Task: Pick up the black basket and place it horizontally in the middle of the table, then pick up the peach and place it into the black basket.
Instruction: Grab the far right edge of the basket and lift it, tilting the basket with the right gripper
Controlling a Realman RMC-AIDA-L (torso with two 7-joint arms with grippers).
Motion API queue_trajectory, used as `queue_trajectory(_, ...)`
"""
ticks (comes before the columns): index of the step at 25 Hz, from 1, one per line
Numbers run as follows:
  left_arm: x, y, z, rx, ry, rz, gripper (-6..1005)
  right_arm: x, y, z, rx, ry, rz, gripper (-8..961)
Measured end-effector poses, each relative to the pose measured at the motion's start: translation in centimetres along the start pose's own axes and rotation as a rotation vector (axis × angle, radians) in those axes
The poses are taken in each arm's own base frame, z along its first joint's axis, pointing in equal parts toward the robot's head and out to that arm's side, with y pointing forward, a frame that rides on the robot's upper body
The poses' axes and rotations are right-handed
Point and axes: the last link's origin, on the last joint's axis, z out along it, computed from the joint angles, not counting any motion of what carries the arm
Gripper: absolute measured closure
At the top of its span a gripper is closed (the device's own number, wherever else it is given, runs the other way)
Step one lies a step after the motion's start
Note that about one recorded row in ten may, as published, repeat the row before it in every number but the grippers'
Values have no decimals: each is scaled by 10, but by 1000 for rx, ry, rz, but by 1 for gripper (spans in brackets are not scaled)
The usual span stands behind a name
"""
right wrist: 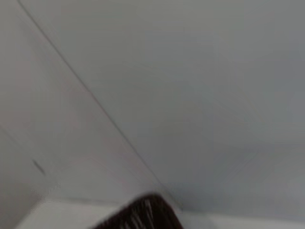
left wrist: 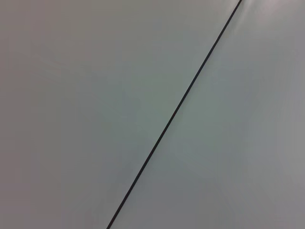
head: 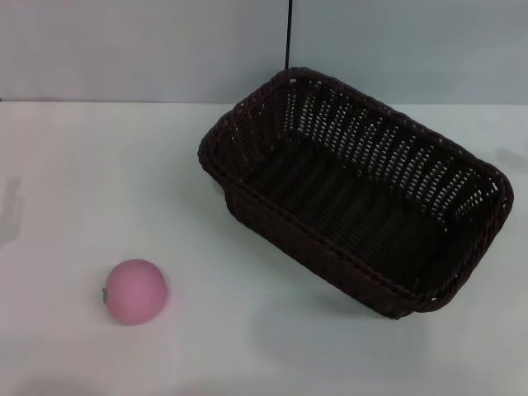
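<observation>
Scene before the robot, largest item first.

(a) The table (head: pixel 99 181): a plain white top that fills the head view from its near edge to the grey wall (head: pixel 124 49) behind. A thin dark seam (head: pixel 289 33) runs down that wall and ends behind the basket. The same kind of seam (left wrist: pixel 176 109) crosses the left wrist view slantwise, over an otherwise bare grey surface.

(b) The black basket (head: pixel 313 256): it stands on the table with its mouth up, on the robot's right half. It is turned askew, its long sides running from far-left to near-right. Its braided rim and openwork walls are whole to view, and the inside holds nothing. One dark woven corner (right wrist: pixel 138 217) enters the edge of the right wrist view, so the basket lies on the right arm's side and within that wrist camera's sight.

(c) The peach (head: pixel 136 290): a pink ball with a small green stem mark facing left. It rests on the table at near-left, on the left arm's side, well apart from the basket and outside it.

Neither gripper appears in any view, so whether their fingers are spread or pressed together cannot be told.
</observation>
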Motion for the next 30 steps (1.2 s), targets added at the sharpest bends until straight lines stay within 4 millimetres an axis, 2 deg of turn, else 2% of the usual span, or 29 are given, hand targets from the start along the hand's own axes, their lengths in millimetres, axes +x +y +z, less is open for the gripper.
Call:
queue_trajectory(2, -1, 0, 0, 2, -2, -1, 444, -10, 0, 4, 37, 69, -8, 388)
queue_trajectory(5, -4, -1, 2, 8, -18, -8, 445, -20, 2, 17, 76, 184, -35, 185)
queue_trajectory(13, -5, -1, 2, 7, -28, -9, 445, -20, 10, 50, 133, 448, -121, 173)
queue_trajectory(30, -8, 0, 3, 9, -37, -17, 446, 3, 7, 91, 90, 559, -95, 179)
